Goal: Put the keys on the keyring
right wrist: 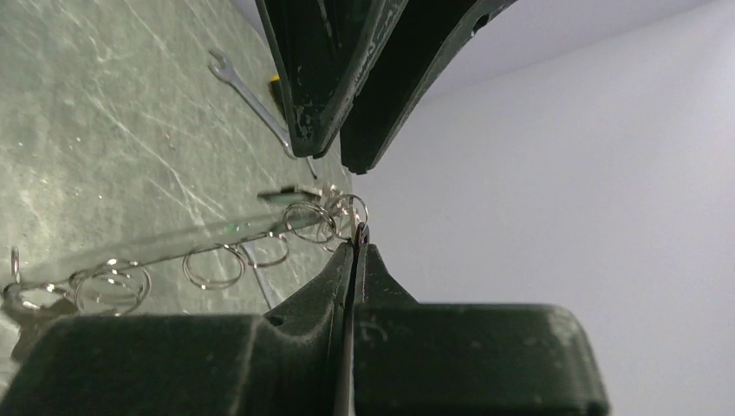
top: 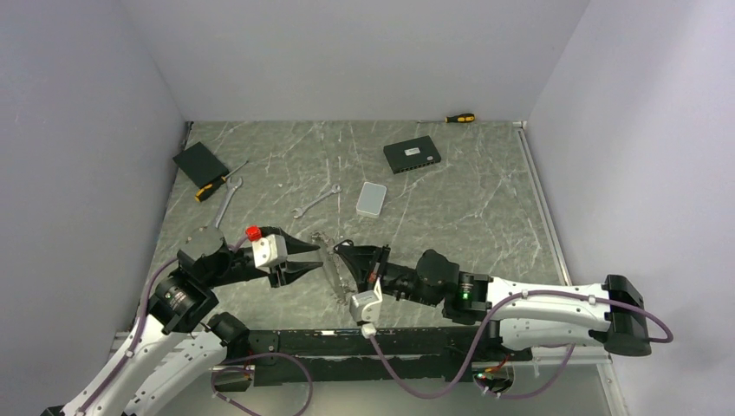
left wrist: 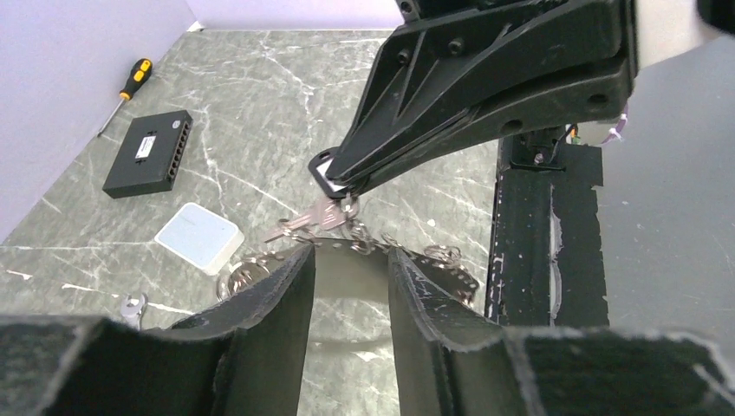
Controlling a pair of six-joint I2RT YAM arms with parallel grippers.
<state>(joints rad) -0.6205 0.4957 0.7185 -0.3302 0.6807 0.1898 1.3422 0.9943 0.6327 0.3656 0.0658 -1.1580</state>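
Keyring (top: 331,270) and right gripper (top: 339,249) stand close ahead of left gripper (top: 317,257).

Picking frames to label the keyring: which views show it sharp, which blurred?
Top external: evenly lit and sharp, but the keyring is tiny. Left wrist: keyring fairly crisp, own jaws dark in front. Right wrist: keyring smeared and translucent, near jaws soft.

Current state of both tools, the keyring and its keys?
Left tool: open, fingers straddling thin silvery wire keyring.
Right tool: shut on keyring's small black plastic tag.
Keyring: held by right tool through that tag.
Small flat silver key: strung on keyring, beside tag.
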